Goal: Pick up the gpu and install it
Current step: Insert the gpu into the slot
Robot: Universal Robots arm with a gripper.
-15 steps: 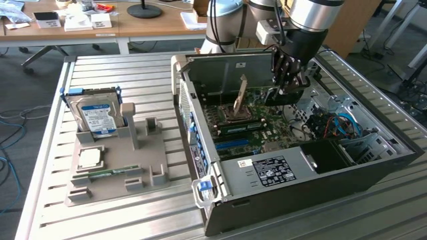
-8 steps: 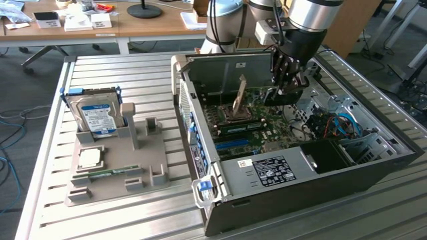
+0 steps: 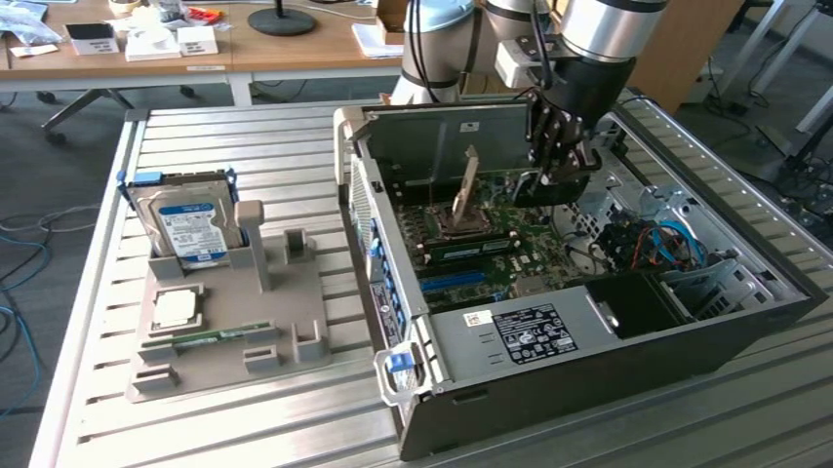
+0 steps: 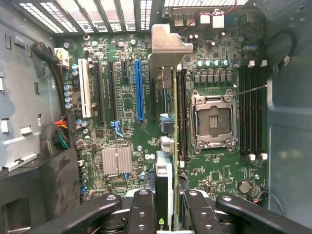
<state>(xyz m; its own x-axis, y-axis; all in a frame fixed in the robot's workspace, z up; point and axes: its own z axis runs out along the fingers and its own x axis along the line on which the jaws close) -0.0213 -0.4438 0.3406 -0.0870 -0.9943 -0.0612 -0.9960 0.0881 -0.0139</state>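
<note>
The gpu (image 4: 174, 146) appears edge-on in the wrist view, a thin green card whose silver end bracket (image 4: 168, 46) points toward the case's rear slots. My gripper (image 4: 168, 212) is shut on it, with a black finger (image 4: 141, 209) against each face. The card hangs above the motherboard (image 4: 126, 107), over the area between the blue slot (image 4: 139, 90) and the CPU socket (image 4: 213, 119). In the exterior view my gripper (image 3: 553, 180) reaches down into the open computer case (image 3: 586, 390), with the gpu (image 3: 544, 188) a dark shape under it.
A grey fixture tray (image 3: 293, 331) on the exterior view's left holds a blue-labelled hard drive (image 3: 189, 229), a CPU (image 3: 176, 307) and a RAM stick (image 3: 215, 336). Cable bundles (image 4: 61, 136) and the case walls (image 4: 287, 122) flank the motherboard. A power supply (image 3: 528, 336) sits in the case's front.
</note>
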